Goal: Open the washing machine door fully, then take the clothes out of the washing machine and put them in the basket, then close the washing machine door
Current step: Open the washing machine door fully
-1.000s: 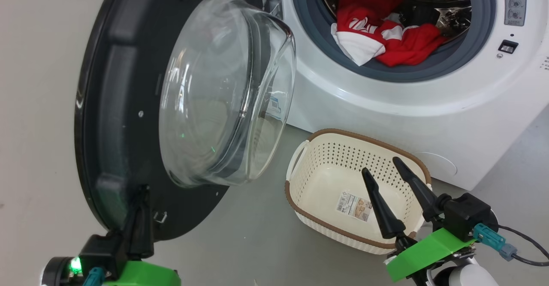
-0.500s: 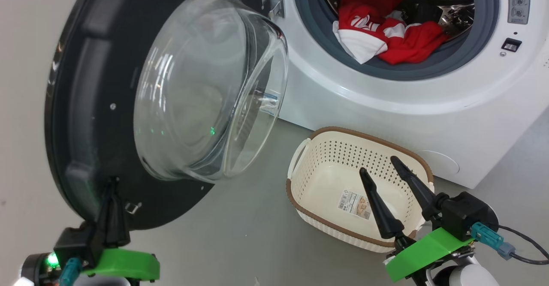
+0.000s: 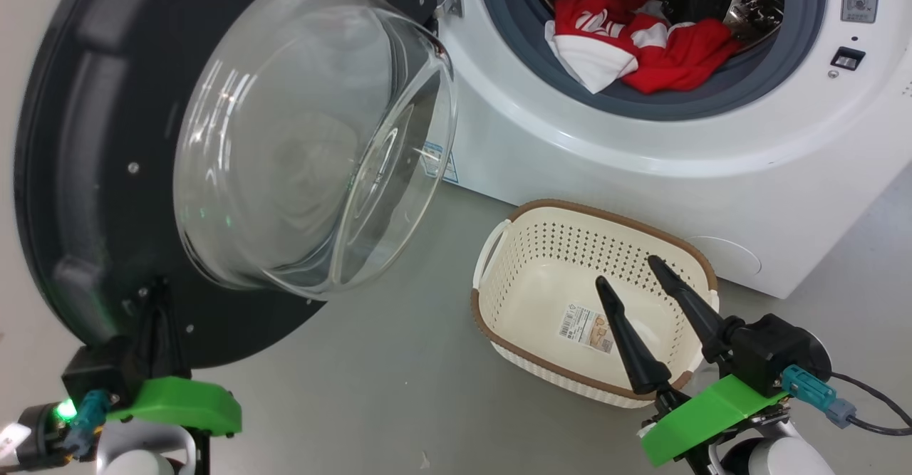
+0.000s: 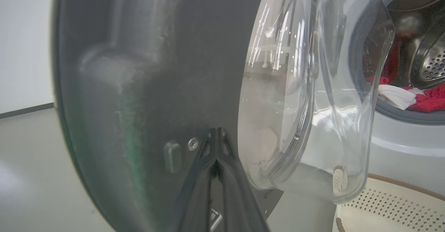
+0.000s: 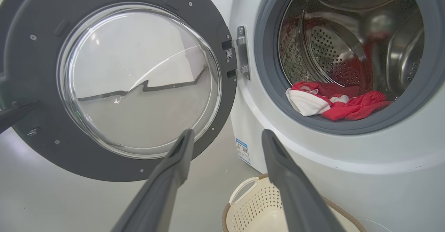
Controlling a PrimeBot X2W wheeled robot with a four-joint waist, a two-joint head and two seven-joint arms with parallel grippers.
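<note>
Pressed shut to a narrow point, the left claw [image 3: 157, 308] is seen at the lower left of the head view, its tips apparently laid against the inner face of the washing machine door [image 3: 64, 176] near that door's lower edge; nothing is gripped between the fingers. The door stands wide open across the left half of the frame, its glass window [image 3: 299, 140] bulging toward the centre. To the upper right, the washing machine [image 3: 641, 176] is open, and the clothes [image 3: 641, 48] are heaped in the drum mouth, with a white panel draped over the grey gasket [image 3: 769, 83]. The basket [image 3: 570, 247] is set on the floor [image 3: 399, 361] at lower centre, just before the machine, with no clothes in it. Above its near rim the right claw [image 3: 628, 272] is held with its fingers spread wide and nothing between them. The door-opening step is judged to be nearly done. Since the door is only pushed by closed tips on a smooth panel, a slip off the edge could be expected, and the door might then drift back toward the opening. The bulging glass could also be struck by the left arm if it is withdrawn carelessly.
</note>
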